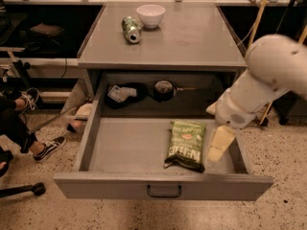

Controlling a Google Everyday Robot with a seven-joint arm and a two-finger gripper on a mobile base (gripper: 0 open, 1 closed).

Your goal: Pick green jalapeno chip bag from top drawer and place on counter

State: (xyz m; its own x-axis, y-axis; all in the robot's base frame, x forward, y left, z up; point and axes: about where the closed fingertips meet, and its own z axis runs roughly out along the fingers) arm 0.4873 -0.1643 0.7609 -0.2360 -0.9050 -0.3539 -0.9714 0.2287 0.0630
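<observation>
The green jalapeno chip bag (185,144) lies flat in the open top drawer (129,150), right of the middle and near the front panel. My gripper (219,144) hangs from the white arm (261,78) that comes in from the right. It is over the drawer's right side, just to the right of the bag and apart from it. The counter (192,37) is the grey top above the drawer.
On the counter stand a white bowl (150,15) and a green drink can (130,29) lying on its side, both at the back left. Dark objects (125,93) lie in the back of the drawer. A person's feet (45,147) are on the floor at left.
</observation>
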